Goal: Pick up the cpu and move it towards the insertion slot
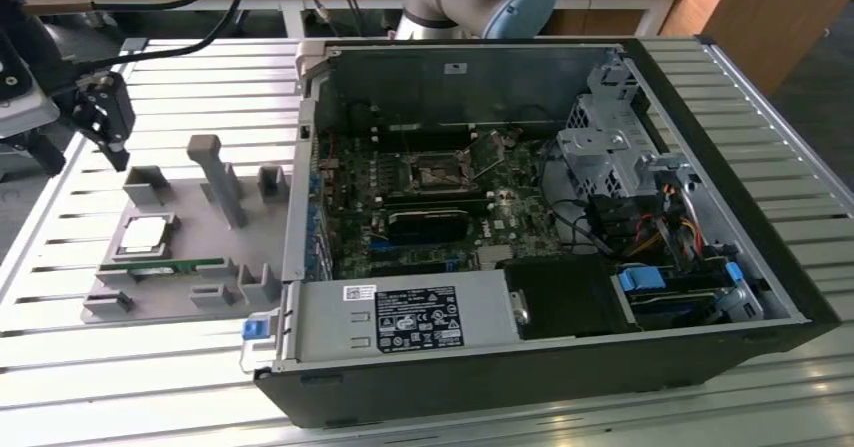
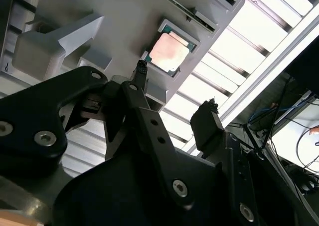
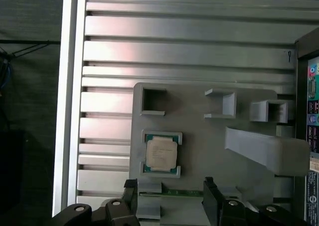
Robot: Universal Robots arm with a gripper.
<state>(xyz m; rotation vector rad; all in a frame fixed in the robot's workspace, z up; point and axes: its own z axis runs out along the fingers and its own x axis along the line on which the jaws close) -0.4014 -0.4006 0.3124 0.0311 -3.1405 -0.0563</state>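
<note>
The cpu (image 1: 144,235) is a silvery square chip lying flat in a green-edged nest on the grey fixture plate (image 1: 200,222), at the exterior view's left. It is also seen in both wrist views (image 2: 168,54) (image 3: 161,153). My gripper (image 1: 112,135) hangs above the table, beyond the plate's far left corner and apart from the chip. Its black fingers (image 2: 141,72) stand open with nothing between them (image 3: 169,188). The insertion slot (image 1: 437,174) is a metal-framed square socket on the motherboard inside the open computer case.
A green memory stick (image 1: 163,265) lies in the plate beside the chip. Grey posts (image 1: 216,179) rise from the plate. The case wall (image 1: 304,197) stands between the plate and the motherboard. Cables and drive cages (image 1: 627,182) fill the case's right side.
</note>
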